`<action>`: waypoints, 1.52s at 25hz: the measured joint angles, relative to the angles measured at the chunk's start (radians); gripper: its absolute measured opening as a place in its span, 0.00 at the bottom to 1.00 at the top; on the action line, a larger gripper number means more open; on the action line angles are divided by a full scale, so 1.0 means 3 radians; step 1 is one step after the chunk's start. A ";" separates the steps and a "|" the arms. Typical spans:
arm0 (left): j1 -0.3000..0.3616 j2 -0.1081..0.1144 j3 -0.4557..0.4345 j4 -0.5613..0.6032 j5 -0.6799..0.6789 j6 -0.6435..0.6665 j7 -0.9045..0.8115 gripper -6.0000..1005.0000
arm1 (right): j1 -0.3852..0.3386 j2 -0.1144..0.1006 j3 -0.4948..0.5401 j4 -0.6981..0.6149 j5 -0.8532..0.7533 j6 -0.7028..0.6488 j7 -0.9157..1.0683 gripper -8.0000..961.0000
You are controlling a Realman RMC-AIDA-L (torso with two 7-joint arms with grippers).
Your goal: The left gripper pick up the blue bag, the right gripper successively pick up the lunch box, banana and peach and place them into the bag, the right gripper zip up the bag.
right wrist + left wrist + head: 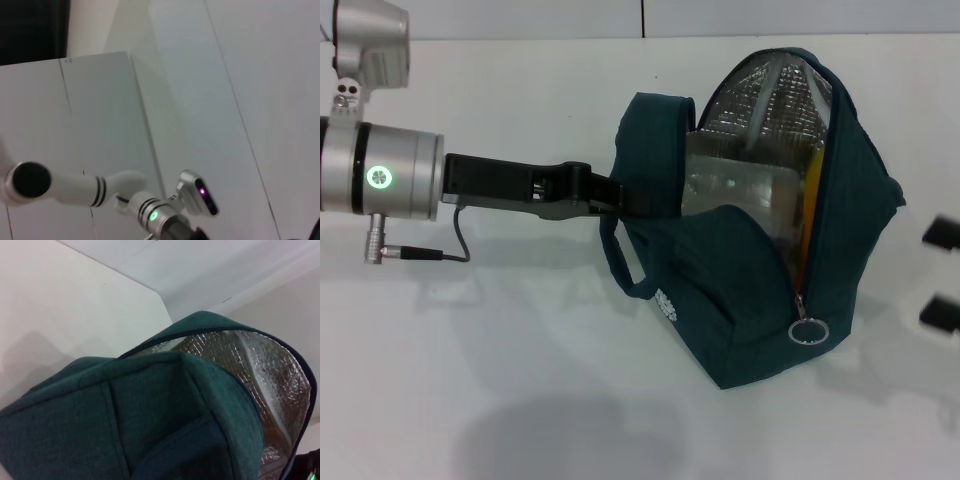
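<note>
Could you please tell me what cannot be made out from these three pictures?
- Peach: unseen in any view.
- Right gripper: head view's edge cuts it to two dark tips.
- Banana: only a yellow strip shows inside the blue bag.
- Left gripper: fingertips hidden behind the bag's flap.

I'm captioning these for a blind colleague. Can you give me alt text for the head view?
The left gripper holds up a blue bag by its handle over a white table, the top unzipped to show silver lining, a clear lunch box and a banana inside. Two dark fingers of the right gripper show at the right edge, apart from the bag.
</note>
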 joint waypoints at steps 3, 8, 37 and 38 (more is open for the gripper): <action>0.0002 -0.0005 0.0000 0.0000 0.0000 0.0000 0.0001 0.05 | -0.0049 -0.0003 -0.0002 0.0305 -0.0197 0.0011 -0.0375 0.80; 0.0006 -0.0015 0.0002 0.0000 0.0000 0.0000 0.0005 0.05 | 0.0058 0.0014 -0.0002 0.0648 -0.0536 0.0351 -0.0524 0.79; 0.0011 -0.0015 -0.0017 0.0000 0.0000 0.0000 0.0011 0.05 | 0.0426 0.0039 -0.0321 0.1057 -0.0569 0.1096 -0.0512 0.78; 0.0011 -0.0015 -0.0018 0.0000 0.0000 0.0000 0.0011 0.05 | 0.0425 0.0038 -0.0321 0.1057 -0.0570 0.1102 -0.0501 0.78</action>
